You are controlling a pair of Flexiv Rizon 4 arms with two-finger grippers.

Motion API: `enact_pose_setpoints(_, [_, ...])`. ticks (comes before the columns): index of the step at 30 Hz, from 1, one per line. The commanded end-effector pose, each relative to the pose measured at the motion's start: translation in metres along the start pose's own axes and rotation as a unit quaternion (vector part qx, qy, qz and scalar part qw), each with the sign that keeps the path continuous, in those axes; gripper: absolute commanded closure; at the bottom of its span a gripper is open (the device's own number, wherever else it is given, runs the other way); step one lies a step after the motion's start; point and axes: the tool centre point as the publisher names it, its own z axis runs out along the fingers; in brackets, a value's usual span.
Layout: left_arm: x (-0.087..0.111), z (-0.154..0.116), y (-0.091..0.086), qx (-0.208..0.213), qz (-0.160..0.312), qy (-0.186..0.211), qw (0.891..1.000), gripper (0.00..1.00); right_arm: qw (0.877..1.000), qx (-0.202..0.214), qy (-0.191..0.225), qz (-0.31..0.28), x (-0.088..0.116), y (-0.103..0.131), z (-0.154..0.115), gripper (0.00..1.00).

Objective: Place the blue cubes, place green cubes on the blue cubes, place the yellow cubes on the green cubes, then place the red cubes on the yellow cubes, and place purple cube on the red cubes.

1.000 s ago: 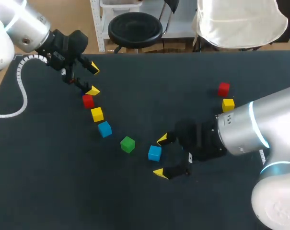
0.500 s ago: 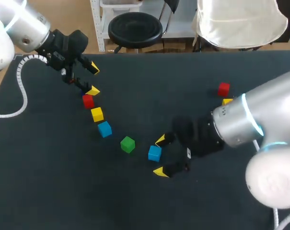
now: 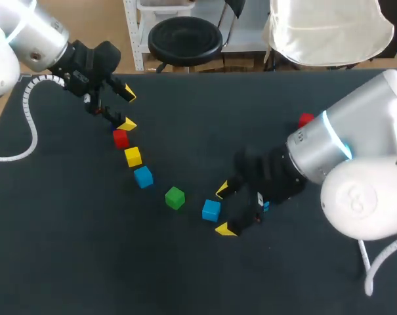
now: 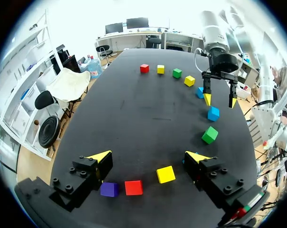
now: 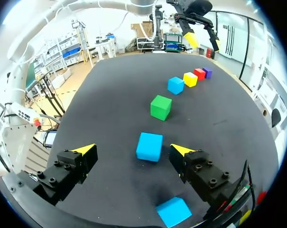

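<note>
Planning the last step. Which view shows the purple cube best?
Left wrist view: the purple cube lies close and unblocked beside the red cube, near the left gripper. The right wrist view shows it small and far; in the head view that gripper covers it.

Your left arm [image 3: 37,39] comes in from ten o'clock, its left tool [image 3: 128,109] spread wide, pointing toward four o'clock. Your right arm [image 3: 329,151] enters from three o'clock, its right tool [image 3: 224,210] spread wide, pointing toward eight o'clock.
</note>
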Motion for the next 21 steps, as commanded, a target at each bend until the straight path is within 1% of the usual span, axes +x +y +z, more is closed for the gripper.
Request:
enact_pose_setpoints(1, [0.000, 0.000, -0.001, -0.001, 0.001, 0.000, 1.000, 0.00, 1.000, 0.002, 0.001, -0.002, 0.000, -0.001, -0.002, 0.00])
enact_pose_setpoints(6, [0.000, 0.000, -0.001, -0.001, 0.001, 0.000, 1.000, 0.00, 1.000, -0.003, 0.001, -0.008, -0.003, -0.002, 0.004, 0.00])
enact_pose_setpoints(11, [0.000, 0.000, -0.001, -0.001, 0.001, 0.000, 1.000, 0.00, 1.000, -0.008, -0.001, -0.006, 0.000, -0.002, 0.009, 0.00])
enact_pose_setpoints(21, [0.000, 0.000, -0.001, -0.001, 0.001, 0.000, 1.000, 0.00, 1.000, -0.009, 0.005, -0.010, -0.003, -0.008, 0.010, 0.00])
